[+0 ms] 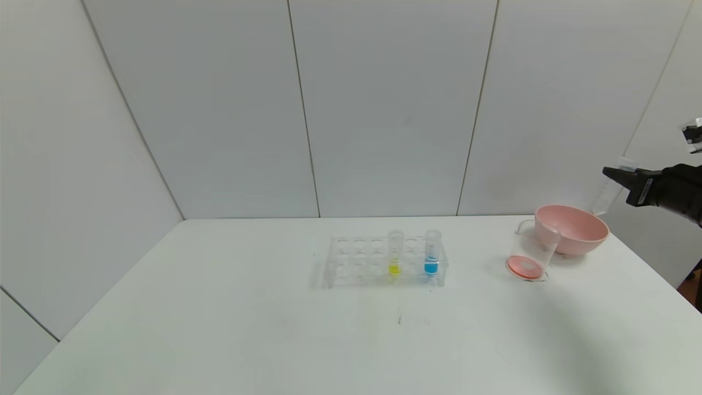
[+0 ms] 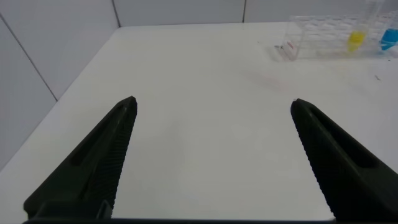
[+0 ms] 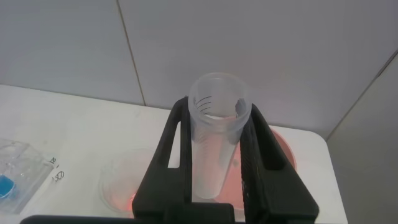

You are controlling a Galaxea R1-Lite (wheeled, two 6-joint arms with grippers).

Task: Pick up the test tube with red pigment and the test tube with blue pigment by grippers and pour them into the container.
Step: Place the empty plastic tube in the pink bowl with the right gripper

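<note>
Head view: the right gripper hangs above the pink bowl, clamped on an emptied tube; red liquid lies in the container; the blue tube stands in the rack.

Left wrist view: the left gripper gapes wide, idle.

Right wrist view: the tube sits between the fingers. Loosening now would probably drop it into the bowl.

Head looks down; wrists sit far apart, perhaps sharing rack.
</note>
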